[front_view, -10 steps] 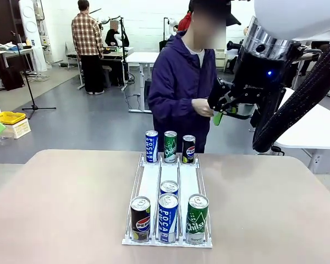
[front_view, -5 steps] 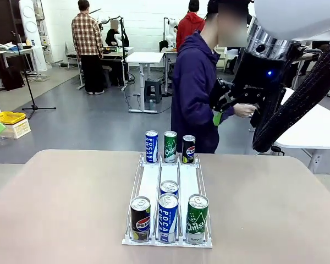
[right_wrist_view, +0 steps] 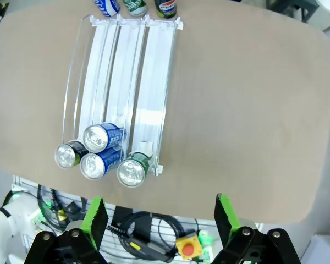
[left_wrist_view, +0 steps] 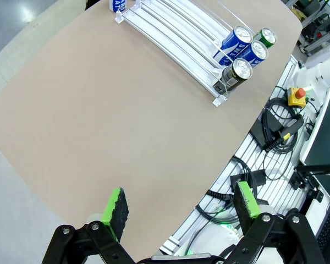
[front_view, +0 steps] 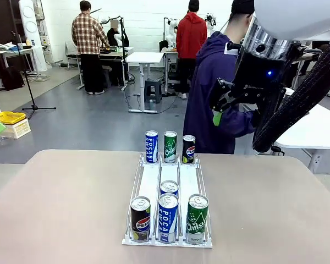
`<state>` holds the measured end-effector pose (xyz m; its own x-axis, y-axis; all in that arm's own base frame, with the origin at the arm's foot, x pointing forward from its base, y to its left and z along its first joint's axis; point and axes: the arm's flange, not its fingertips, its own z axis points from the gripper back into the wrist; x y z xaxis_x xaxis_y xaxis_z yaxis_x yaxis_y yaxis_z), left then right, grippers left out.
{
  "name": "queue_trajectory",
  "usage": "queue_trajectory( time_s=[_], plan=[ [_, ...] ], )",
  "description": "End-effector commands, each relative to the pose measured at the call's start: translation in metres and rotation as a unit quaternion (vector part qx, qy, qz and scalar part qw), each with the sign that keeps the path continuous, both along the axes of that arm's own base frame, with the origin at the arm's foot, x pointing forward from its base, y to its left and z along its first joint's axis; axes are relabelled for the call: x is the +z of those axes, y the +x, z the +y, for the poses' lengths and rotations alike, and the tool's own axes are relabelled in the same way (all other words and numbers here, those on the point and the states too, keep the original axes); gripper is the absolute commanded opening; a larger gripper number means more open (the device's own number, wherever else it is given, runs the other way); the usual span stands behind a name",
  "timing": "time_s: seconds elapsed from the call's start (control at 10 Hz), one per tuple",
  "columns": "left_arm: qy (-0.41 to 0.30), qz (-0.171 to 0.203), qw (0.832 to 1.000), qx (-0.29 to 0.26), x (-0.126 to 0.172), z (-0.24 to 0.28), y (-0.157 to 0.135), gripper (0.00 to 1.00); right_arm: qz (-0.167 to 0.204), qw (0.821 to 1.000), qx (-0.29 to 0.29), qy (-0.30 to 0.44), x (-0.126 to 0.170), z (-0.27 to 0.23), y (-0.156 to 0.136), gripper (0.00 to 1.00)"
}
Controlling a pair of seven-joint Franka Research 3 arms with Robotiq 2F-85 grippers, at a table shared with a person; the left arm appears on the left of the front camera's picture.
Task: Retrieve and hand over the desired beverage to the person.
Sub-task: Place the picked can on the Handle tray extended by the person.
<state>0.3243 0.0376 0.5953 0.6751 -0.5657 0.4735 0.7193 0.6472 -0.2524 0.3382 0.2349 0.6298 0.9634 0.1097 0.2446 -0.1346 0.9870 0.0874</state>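
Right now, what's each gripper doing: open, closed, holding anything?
Left gripper: open, holding nothing, above the table.
Right gripper: open, holding nothing.

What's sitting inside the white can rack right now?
In the white rack, four cans at the near end: a Pepsi, two Pocari, and a Chilsung. Three more stand beyond its far end. The rear Pocari is mostly covered.

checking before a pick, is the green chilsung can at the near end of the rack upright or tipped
Upright: the green Chilsung can stands on its base in the rack, its silver top facing up.
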Motion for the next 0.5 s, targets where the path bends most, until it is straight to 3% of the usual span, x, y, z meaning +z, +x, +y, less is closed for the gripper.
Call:
queue_trajectory(
  time_s=[0.0,0.4],
  plan=[
    [-0.003,-0.002,1.0,-0.007,0.0006,0.0023,-0.0004,1.0,0.003,1.0,0.003,-0.004,0.0024,0.0004,0.0031,1.0],
    [-0.003,-0.002,1.0,-0.007,0.0006,0.0023,-0.0004,1.0,0.003,1.0,0.003,-0.004,0.0024,0.0004,0.0031,1.0]
  ],
)
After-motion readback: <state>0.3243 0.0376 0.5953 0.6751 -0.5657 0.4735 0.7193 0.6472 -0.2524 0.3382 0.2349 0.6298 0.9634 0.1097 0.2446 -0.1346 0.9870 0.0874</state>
